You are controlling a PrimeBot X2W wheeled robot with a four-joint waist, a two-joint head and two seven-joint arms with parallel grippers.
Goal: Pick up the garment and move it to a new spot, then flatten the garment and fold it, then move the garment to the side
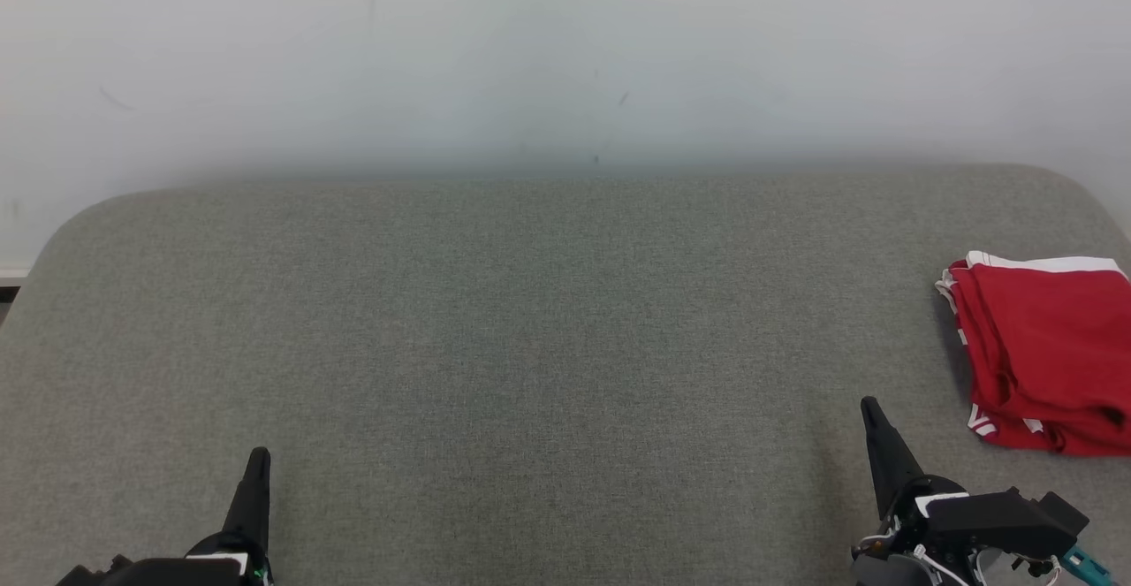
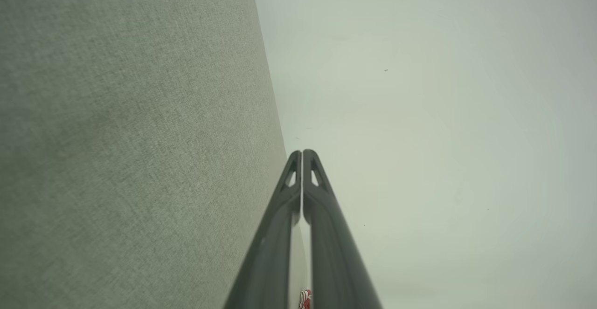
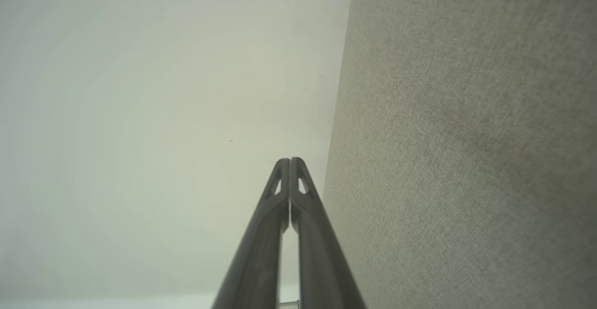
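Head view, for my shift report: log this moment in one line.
red white-trimmed cloth garment: folded, right side of grey fabric surface | left gripper: shut, empty | right gripper: shut, empty | stage: looks set aside

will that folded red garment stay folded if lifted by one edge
Probably floppy: the red garment lies in soft, uneven layers with rumpled edges, so a one-edge lift would likely let it unfold. It looks thin and light. The grey fabric surface may drag on it if pushed.

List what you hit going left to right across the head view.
left gripper → right gripper → red garment, lying folded at the right edge.
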